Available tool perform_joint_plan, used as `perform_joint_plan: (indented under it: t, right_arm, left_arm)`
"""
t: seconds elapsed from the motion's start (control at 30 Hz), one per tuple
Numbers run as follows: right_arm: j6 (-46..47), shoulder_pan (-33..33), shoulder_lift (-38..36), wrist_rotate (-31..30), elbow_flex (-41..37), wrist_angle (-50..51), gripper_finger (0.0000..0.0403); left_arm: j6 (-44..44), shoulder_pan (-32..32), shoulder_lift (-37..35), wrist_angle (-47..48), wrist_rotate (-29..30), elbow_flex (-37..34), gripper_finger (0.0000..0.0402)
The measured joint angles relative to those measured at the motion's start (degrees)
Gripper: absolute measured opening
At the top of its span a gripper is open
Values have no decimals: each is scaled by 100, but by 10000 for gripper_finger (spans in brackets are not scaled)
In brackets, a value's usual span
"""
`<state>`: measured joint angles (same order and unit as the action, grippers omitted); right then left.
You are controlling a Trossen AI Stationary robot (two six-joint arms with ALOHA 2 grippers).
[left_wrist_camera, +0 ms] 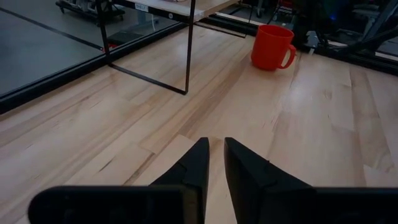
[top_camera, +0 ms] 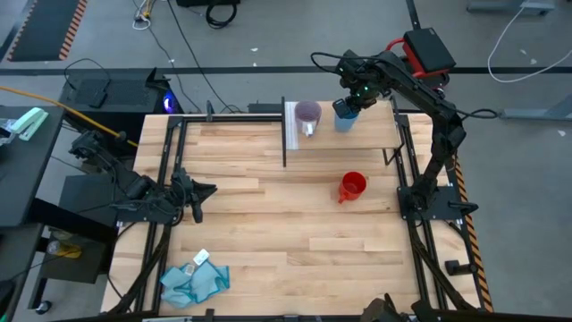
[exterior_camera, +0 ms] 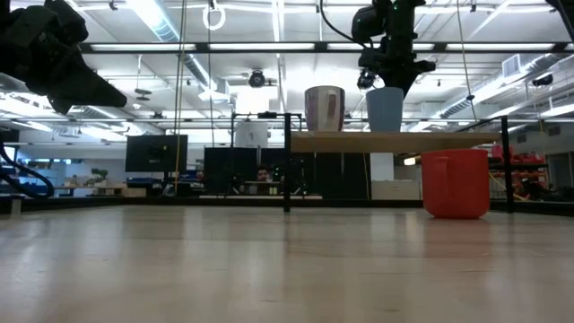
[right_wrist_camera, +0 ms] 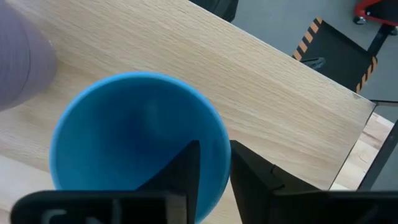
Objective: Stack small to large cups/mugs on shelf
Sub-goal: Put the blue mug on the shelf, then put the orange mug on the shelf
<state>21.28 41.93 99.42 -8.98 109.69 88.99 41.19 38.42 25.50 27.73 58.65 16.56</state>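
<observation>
High view: at the frame's upper right, the right end effector (top_camera: 350, 100) is open around the rim of the blue cup (top_camera: 345, 116) on the shelf (top_camera: 375, 136), beside the purple cup (top_camera: 307, 114). Fingers astride the rim could tip the cup on retreat. The left end effector (top_camera: 204, 190), fingers nearly together, waits at centre left.

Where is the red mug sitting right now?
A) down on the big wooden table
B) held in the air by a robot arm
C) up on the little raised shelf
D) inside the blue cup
A: the red mug stands on the table, below the shelf that holds the purple cup and blue cup.
</observation>
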Motion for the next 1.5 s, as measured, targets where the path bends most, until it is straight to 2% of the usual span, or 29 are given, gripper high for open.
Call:
perform_joint_plan:
  t: [0.4, 0.83, 1.03, 1.23, 1.5]
  right_arm:
    - [110, 7, -129, -96, 2, 7, 108]
    - [584, -189, -1190, -174, 2, 105, 112]
    - [1098, -983, -1838, -168, -543, 105, 112]
    - [2647, -2167, -2487, 149, -1879, 113, 112]
    - [3925, -3480, -2667, -95, -3518, -107, 112]
  left_arm:
    - [0, 1, -1, 1, 0, -2, 55]
    - [0, -1, 0, 2, 0, -2, 56]
    - [-6, 0, 0, 5, 0, -2, 61]
    - [-66, 1, 0, 74, 1, -4, 62]
    - [-138, -1, 0, 82, 5, -7, 56]
